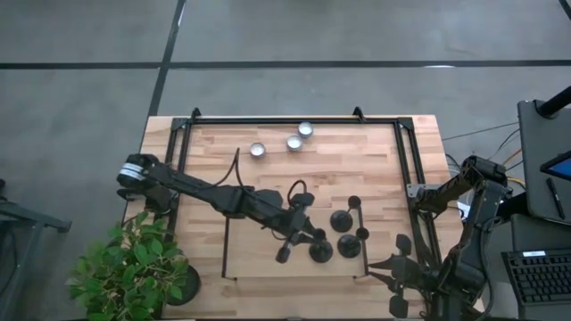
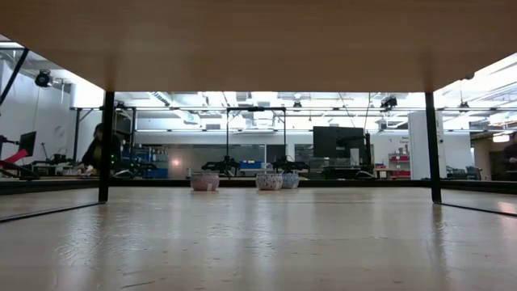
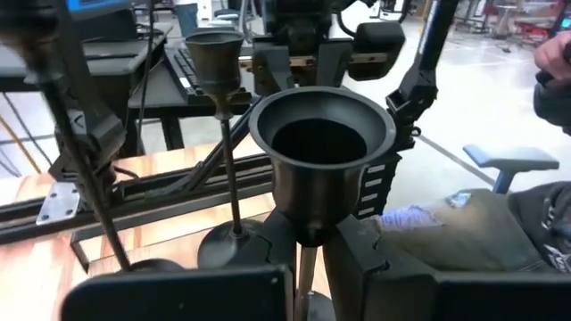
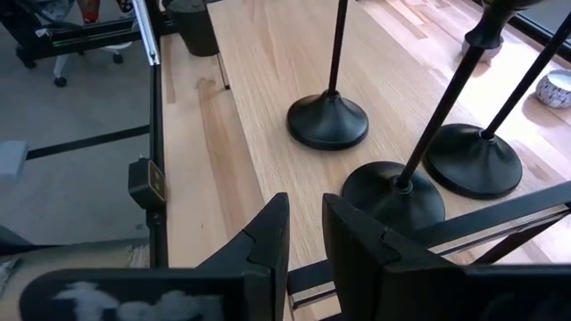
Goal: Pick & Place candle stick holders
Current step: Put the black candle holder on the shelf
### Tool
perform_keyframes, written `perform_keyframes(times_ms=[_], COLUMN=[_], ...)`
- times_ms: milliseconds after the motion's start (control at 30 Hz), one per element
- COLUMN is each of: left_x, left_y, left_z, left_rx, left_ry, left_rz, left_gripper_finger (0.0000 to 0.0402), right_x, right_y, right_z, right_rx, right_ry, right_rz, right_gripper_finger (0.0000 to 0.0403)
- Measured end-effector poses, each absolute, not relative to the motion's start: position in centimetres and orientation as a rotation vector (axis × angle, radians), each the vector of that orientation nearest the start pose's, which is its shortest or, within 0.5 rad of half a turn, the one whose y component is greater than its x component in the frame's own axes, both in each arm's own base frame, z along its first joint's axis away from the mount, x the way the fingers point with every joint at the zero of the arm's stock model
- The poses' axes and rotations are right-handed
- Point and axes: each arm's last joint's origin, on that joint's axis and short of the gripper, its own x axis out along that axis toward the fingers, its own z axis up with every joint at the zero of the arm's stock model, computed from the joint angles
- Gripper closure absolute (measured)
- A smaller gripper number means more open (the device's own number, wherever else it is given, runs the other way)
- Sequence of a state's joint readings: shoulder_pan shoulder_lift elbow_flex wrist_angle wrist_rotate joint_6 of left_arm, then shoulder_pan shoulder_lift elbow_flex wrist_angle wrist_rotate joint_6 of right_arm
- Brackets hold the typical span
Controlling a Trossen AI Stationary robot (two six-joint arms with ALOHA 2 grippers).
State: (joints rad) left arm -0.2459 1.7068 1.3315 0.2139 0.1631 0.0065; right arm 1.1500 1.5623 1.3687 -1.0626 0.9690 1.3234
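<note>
Left gripper (image 3: 308,267) pinching a candle stick holder (image 3: 312,165) stem
Two other holders (image 1: 348,234) just beside it — right gripper (image 4: 303,245) (parked over the table) narrowly parted, empty.

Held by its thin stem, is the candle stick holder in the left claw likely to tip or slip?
The candle stick holder probably slips: its stem looks thin and smooth between the left claw fingers. Released, its wide flat base likely steadies it, though the tall stem invites tipping.

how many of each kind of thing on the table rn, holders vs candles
black holders: 3
tealights: 3
total: 6
</note>
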Motion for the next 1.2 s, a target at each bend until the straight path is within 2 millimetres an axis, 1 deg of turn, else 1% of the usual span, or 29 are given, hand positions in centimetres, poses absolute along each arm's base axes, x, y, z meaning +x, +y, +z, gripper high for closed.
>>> perform_keyframes(times_ms=[133,233,433,567,667,833,967,1067,1200], left_x=[38.8,38.8,38.8,38.7,38.0,36.3,35.4,35.0,34.4], left_y=[-10.2,-10.2,-10.2,-10.2,-10.0,-9.6,-9.5,-9.4,-9.4], left_z=[31.4,31.4,30.4,30.7,30.9,32.1,31.9,31.3,29.6], left_rx=[0.018,0.012,0.017,0.009,0.012,0.012,0.013,-0.006,-0.046], left_ry=[0.161,0.164,0.239,0.238,0.293,0.317,0.33,0.3,0.251], left_rz=[-0.412,-0.411,-0.407,-0.398,-0.398,-0.396,-0.4,-0.396,-0.395], left_gripper_finger=[0.0372,0.0357,0.0298,0.0258,0.0238,0.0228,0.0227,0.0227,0.0227], right_x=[14.3,14.3,14.3,14.4,14.7,15.8,17.2,18.1,19.1], right_y=[26.0,26.0,26.2,26.3,26.7,27.3,27.5,27.3,26.6], right_z=[29.9,29.9,29.8,29.5,29.3,29.0,28.9,28.5,27.2], right_rx=[0.184,0.185,0.205,0.226,0.265,0.27,0.265,0.277,0.299], right_ry=[0.553,0.551,0.545,0.524,0.482,0.439,0.398,0.364,0.359], right_rz=[-0.242,-0.242,-0.239,-0.24,-0.231,-0.182,-0.158,-0.163,-0.187], right_gripper_finger=[0.0335,0.033,0.032,0.0314,0.0311,0.0305,0.0297,0.029,0.0283])
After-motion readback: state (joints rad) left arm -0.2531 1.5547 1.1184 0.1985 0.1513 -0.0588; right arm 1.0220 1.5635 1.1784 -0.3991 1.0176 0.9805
